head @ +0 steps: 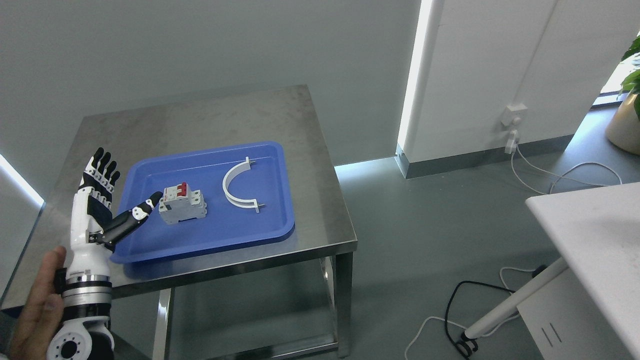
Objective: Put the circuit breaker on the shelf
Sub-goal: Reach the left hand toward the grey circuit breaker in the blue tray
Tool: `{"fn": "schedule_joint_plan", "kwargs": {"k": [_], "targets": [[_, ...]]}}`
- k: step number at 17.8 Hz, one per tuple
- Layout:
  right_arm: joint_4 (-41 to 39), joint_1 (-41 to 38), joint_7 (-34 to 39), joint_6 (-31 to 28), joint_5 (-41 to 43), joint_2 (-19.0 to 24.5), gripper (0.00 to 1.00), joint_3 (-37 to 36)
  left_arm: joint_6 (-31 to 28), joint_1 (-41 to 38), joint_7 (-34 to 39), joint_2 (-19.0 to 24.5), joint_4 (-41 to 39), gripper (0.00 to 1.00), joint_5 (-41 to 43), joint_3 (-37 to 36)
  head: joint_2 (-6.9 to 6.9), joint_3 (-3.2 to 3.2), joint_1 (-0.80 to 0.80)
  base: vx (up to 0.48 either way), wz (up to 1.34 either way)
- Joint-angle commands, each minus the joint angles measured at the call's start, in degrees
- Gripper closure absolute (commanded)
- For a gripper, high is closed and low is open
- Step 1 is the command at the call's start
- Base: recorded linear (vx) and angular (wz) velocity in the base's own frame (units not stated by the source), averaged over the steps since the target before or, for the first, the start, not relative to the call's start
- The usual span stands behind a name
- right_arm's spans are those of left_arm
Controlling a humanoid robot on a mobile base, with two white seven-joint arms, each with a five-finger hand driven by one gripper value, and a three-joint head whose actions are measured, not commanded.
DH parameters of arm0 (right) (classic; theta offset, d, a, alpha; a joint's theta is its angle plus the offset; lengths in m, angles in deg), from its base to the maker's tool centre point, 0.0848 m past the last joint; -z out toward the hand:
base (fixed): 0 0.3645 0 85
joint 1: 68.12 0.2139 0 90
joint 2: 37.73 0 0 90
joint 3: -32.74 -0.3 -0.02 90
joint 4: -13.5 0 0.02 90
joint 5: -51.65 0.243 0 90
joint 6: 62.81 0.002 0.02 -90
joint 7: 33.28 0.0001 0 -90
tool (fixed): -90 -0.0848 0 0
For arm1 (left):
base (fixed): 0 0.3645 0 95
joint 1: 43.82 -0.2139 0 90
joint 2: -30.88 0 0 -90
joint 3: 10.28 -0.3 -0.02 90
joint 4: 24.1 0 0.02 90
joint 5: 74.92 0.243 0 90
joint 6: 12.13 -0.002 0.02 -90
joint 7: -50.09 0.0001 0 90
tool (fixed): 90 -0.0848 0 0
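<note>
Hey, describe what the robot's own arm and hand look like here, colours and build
The left hand has white shell segments over black joints, with black fingertips and a mostly black thumb bearing one white segment. Its wrist is a white cylinder with a silver metal band and black rings above a round white joint housing with small holes. No cables or markings are visible.

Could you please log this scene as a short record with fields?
surface: steel table
tray: blue, on the table
breaker: on the tray, left part, red switches up
clamp: white half ring, on the tray, right of the breaker, apart from it
left hand: open, fingers up, thumb pointing at the breaker, holding nothing
person's hand: beside the left arm at the wrist
right arm: not in view
</note>
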Motion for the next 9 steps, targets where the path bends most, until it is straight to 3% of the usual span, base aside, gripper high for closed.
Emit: {"fn": "schedule_joint_plan", "kwargs": {"k": [1, 4, 6, 9], "targets": [[-0.01, 0.0, -0.01, -3.17, 0.0, -1.0, 0.0, 1.14, 0.58, -0.46, -0.18, 1.01, -0.04, 0.0, -1.76, -0.37, 0.0, 0.0, 0.0, 0.0, 0.0], [-0.01, 0.0, -0.01, -3.17, 0.0, -1.0, 0.0, 1.14, 0.58, -0.11, -1.4, 2.36, 0.31, 0.0, -1.76, -0.63, 0.0, 0.0, 0.0, 0.002, 0.01], [-0.01, 0.0, -0.01, -3.17, 0.0, -1.0, 0.0, 1.14, -0.12, 0.15, -5.35, 11.47, 1.18, 0.0, -1.58, -2.38, 0.0, 0.0, 0.0, 0.011, 0.04], [-0.01, 0.0, -0.01, -3.17, 0.0, -1.0, 0.0, 1.14, -0.3, 2.86, -8.62, 18.36, 3.47, 0.0, -0.01, -6.95, 0.0, 0.0, 0.0, 0.012, -0.04]]}}
